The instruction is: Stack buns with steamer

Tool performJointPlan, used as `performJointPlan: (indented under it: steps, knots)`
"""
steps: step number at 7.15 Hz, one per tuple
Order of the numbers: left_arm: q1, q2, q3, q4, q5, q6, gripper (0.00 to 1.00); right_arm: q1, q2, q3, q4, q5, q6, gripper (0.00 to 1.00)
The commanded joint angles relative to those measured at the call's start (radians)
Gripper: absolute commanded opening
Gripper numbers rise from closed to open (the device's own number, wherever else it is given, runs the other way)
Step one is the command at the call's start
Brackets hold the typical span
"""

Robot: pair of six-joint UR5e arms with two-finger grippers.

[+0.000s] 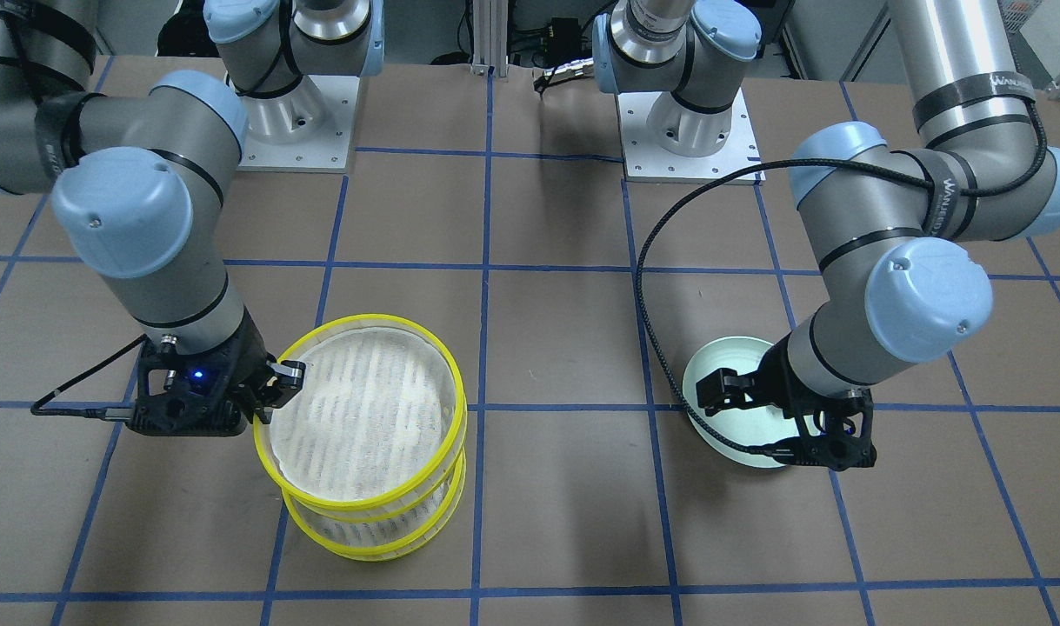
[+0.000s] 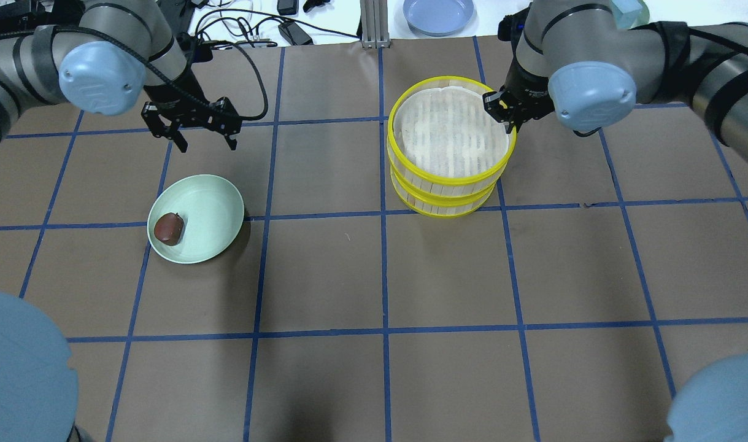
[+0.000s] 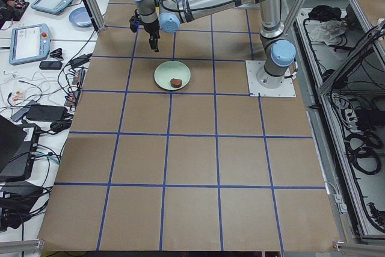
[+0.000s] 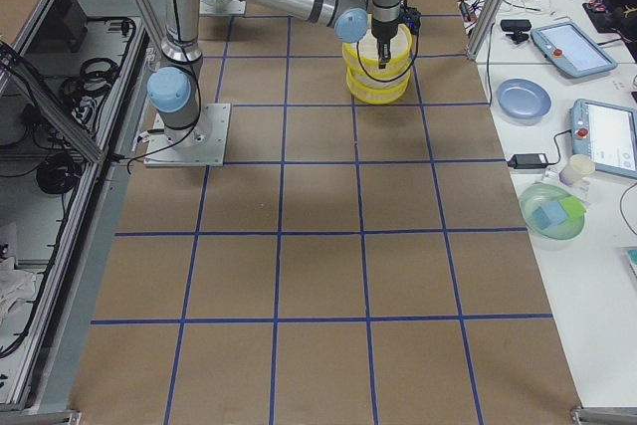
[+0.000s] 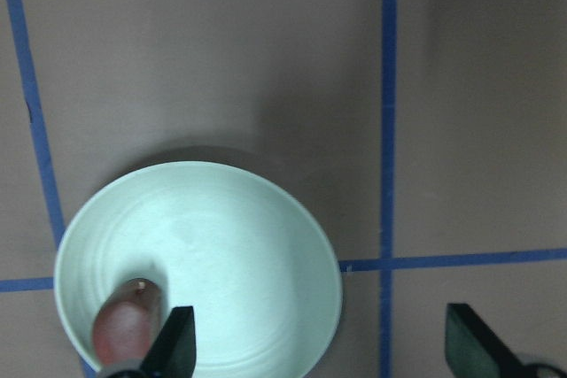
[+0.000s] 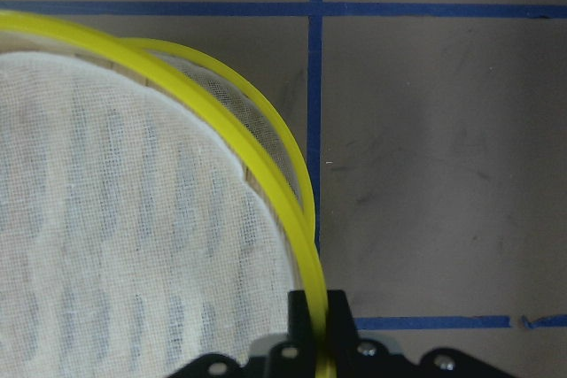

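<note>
My right gripper holds one yellow-rimmed steamer tier up above another. The top tier [image 2: 450, 132] is held in the air, slightly off-centre over the lower tier [image 2: 442, 207]. My right gripper [image 2: 501, 112] is shut on the top tier's rim [image 6: 266, 161], one finger inside and one outside; it also shows in the front view [image 1: 279, 389]. The top tier's floor is bare. The reddish-brown bun [image 2: 169, 228] lies on the pale green plate [image 2: 209, 199]. My left gripper [image 2: 205, 145] hangs open and empty above the table just beyond the plate; its wrist view shows the bun [image 5: 124, 334]. The cream-white bun is hidden.
A blue plate [image 2: 438, 13], cables and devices lie beyond the table's far edge. The left arm's black cable [image 1: 647, 287] loops over the table near the green plate [image 1: 712, 365]. Brown table with blue grid lines lies between plate and steamer.
</note>
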Motion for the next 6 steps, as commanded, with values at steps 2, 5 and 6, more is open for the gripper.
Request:
performJointPlan:
  steps: [2,5,6]
  knots:
    - [0.133,-0.016,-0.182,0.070,0.022,0.363,1.00,0.010,0.037,0.011,-0.058,-0.056,0.019,0.00]
    - [0.133,-0.061,-0.200,0.114,0.029,0.415,0.99,0.012,0.055,0.032,-0.101,-0.047,0.030,0.00]
    - [0.133,-0.076,-0.197,0.121,0.052,0.432,0.99,0.012,0.064,0.032,-0.106,-0.045,0.030,0.00]
